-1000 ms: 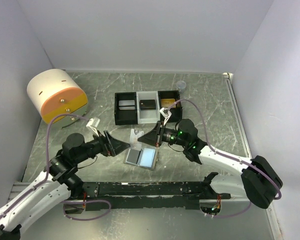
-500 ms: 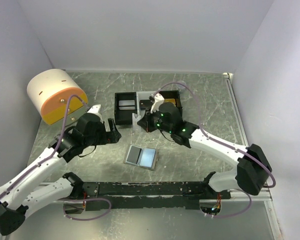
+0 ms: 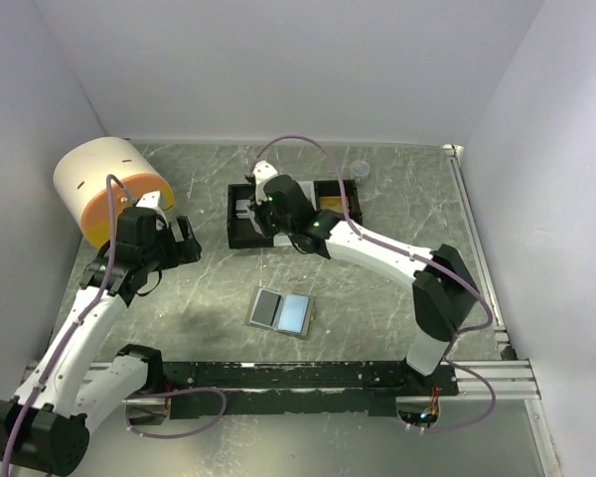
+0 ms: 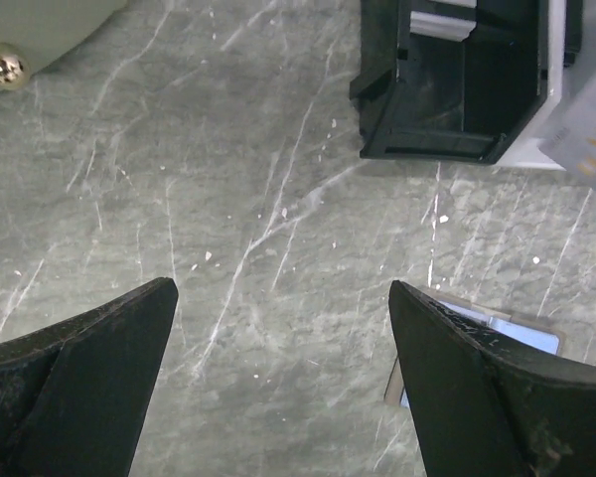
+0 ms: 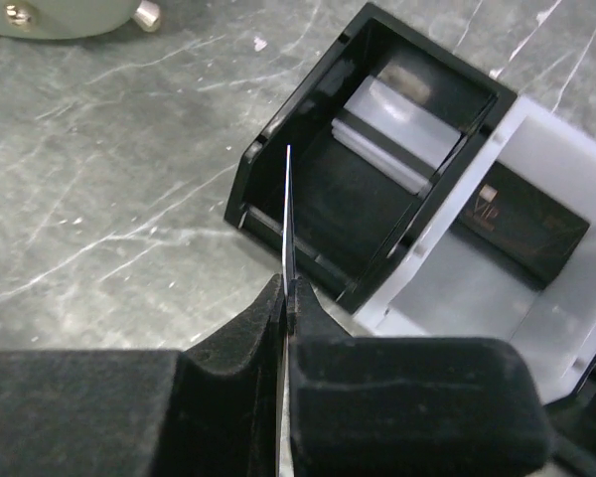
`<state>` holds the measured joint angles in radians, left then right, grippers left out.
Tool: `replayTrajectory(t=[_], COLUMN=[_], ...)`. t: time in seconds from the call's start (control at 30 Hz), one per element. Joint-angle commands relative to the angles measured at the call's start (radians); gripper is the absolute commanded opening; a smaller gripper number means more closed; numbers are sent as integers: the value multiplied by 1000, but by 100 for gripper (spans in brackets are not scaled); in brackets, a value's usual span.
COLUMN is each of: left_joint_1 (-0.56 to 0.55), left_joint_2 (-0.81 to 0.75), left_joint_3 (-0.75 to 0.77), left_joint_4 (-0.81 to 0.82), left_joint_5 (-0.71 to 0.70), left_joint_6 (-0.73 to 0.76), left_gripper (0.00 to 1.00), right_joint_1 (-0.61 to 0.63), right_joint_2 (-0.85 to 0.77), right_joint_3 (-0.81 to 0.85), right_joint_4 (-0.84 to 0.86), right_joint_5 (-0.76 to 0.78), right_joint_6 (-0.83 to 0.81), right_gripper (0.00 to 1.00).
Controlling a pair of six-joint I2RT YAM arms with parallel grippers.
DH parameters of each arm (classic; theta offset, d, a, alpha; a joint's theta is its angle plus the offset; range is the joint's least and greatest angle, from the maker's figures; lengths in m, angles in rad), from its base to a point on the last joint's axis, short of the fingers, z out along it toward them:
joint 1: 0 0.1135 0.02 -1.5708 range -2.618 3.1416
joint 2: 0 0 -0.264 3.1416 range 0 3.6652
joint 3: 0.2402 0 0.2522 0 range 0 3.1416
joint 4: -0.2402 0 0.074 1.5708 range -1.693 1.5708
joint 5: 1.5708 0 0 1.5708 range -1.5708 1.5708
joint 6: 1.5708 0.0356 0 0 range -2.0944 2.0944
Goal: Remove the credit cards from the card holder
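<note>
Holder: lies open and flat on the bench (image 3: 358,328), at 6 o'clock from the tray (image 3: 240,241) in the top view – holder (image 3: 281,313) well apart from both arms.
Look: two leaves side by side, a grey one at 9 o'clock and a pale blue one at 3 o'clock; small and thin. Whether a card still sits in it I cannot tell.
Handling: probably light and floppy at the fold, so it is likely to skate on the smooth stone. Pin one leaf down and draw any card out by its free edge.
Card: thin, stiff and slick by the look of it; best pinched across its flat faces near one short edge. The card (image 5: 289,219) is seen edge-on, upright.
Right tool: clamped on that card, jaws pressed together either side of it. The right tool (image 5: 286,298) hangs over the tray's black compartment at the 9 o'clock end.
Tray: a dark card (image 5: 517,224) already lies in the white middle compartment.
Left tool: jaws wide apart, holding nothing – the left tool (image 4: 280,298) hovers over bare bench.
Drum: cream and orange, at 10 o'clock from the holder; the drum (image 3: 99,174) is no part of this job.
</note>
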<state>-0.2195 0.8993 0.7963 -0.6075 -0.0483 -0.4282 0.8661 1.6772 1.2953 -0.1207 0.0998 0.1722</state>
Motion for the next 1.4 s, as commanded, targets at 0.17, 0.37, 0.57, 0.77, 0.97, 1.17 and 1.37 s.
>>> replayTrajectory(t=[0.17, 0.37, 0.57, 0.77, 0.97, 1.17, 1.37], left_joint_1=[8, 8, 8, 8, 8, 9, 13], left_joint_2=[-151, -150, -176, -228, -240, -217, -214], left_joint_3=[-32, -15, -14, -15, -21, -16, -17], left_joint_4=[81, 54, 43, 34, 39, 35, 36], left_joint_5=[-10, -70, -110, -170, -174, -182, -185], left_joint_6=[46, 38, 24, 5, 3, 6, 6], left_gripper=[100, 100, 100, 100, 100, 100, 100], right_joint_1=[8, 8, 7, 7, 8, 4, 4], right_joint_2=[222, 370, 448, 536, 610, 651, 684], right_joint_3=[287, 413, 467, 541, 591, 588, 613], right_joint_4=[-136, -187, -163, -163, -144, -83, -53], right_joint_5=[115, 192, 217, 228, 287, 310, 332], right_joint_6=[-238, -373, -488, -589, -700, -794, -835], right_gripper=[0, 0, 0, 0, 0, 0, 1])
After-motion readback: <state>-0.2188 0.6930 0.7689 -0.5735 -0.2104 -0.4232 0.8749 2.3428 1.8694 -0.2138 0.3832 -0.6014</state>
